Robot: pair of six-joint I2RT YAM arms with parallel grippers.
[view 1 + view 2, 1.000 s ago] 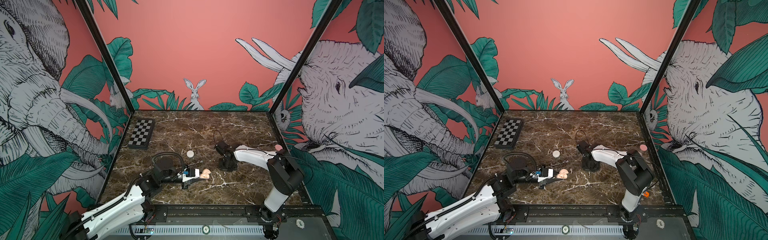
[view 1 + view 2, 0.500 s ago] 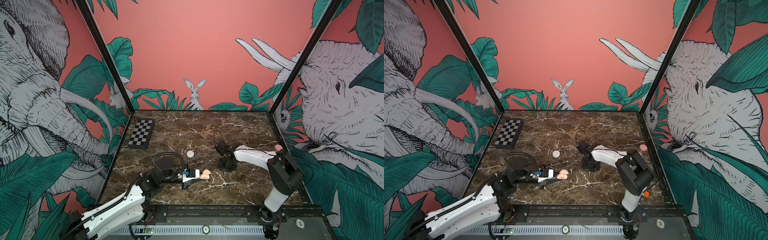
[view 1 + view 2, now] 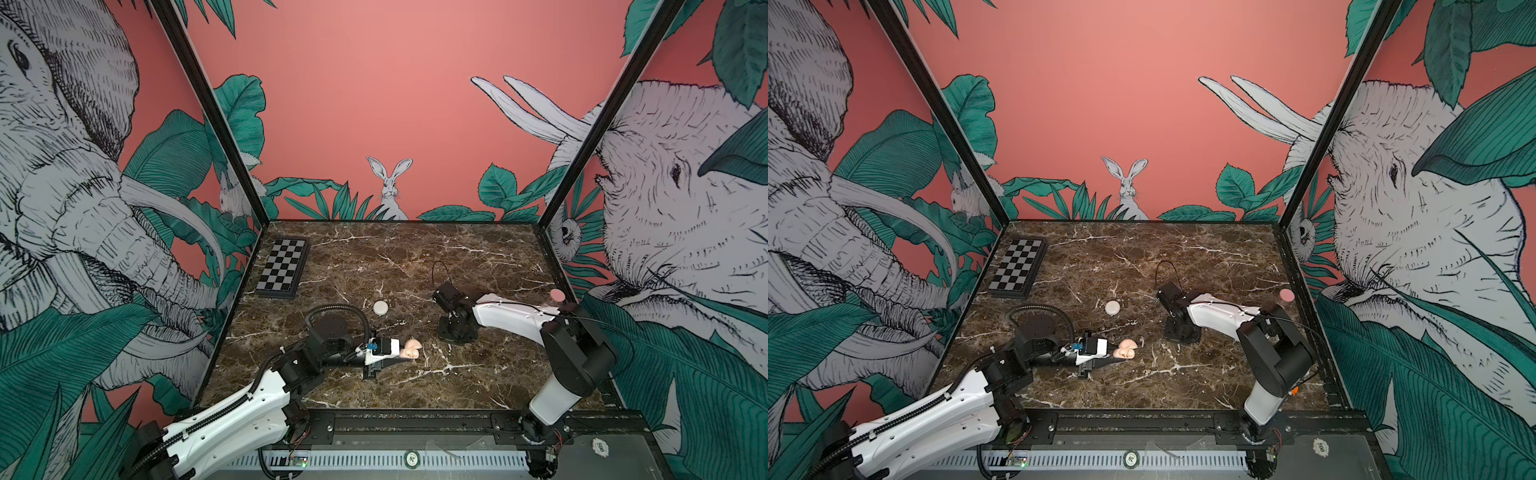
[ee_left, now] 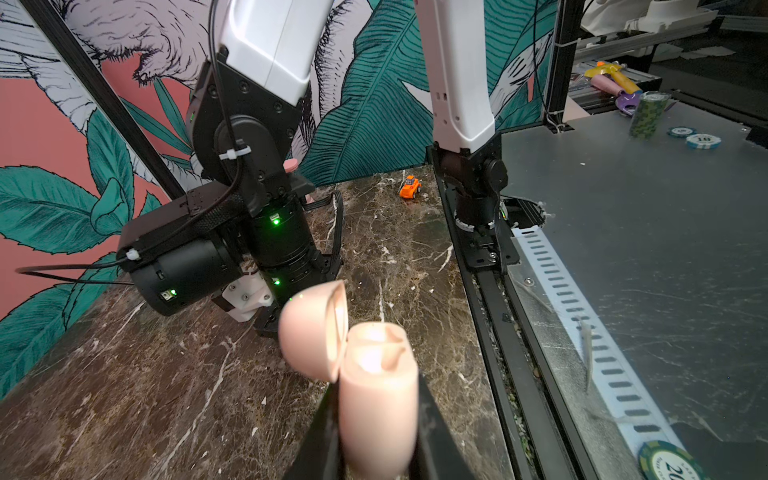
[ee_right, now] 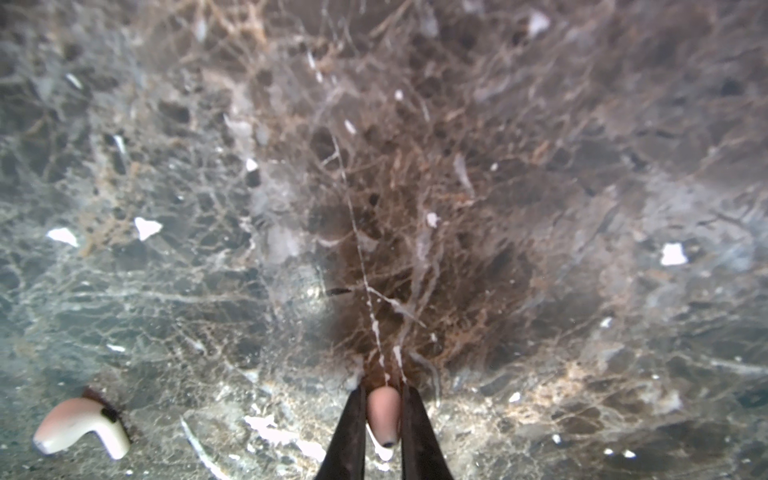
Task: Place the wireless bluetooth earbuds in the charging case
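Right fingers (image 5: 347, 436) low over brown marble tabletop (image 5: 415, 166)

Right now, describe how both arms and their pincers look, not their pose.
Both arms have glossy white link shells and black joint housings. The left arm carries a black corrugated hose looping at its wrist and a blue tag. The right arm has a thin black cable loop, white zip ties and green lights. The left pincer and right pincer have slim, dark, tapered fingers.
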